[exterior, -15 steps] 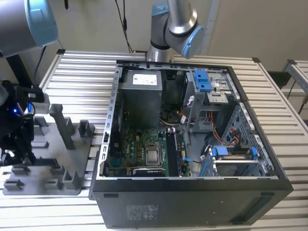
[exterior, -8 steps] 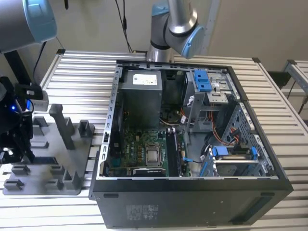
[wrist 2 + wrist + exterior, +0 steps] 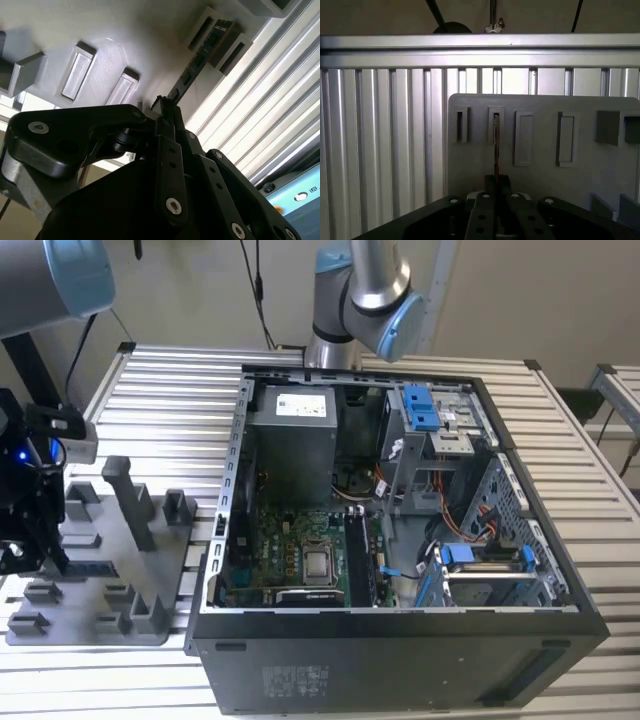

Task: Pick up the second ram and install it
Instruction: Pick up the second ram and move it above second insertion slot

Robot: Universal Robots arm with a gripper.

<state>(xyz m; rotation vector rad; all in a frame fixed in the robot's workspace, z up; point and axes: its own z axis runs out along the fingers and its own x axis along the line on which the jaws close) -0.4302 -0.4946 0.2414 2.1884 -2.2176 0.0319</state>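
In the first wrist view the black metal gripper pinches one end of the ram, a thin flat dark stick on edge. Its far end is free above the rectangular slots of the matte grey tray on the ribbed aluminium table.

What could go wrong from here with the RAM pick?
1. The gripper pinches the second ram near one end, so the stick could pivot or slip.
2. Its far end is free above the slots of the grey fixture tray; a low move might knock it against them.
3. An upright tray post stands close by in the exterior view; the wrist could clip it.
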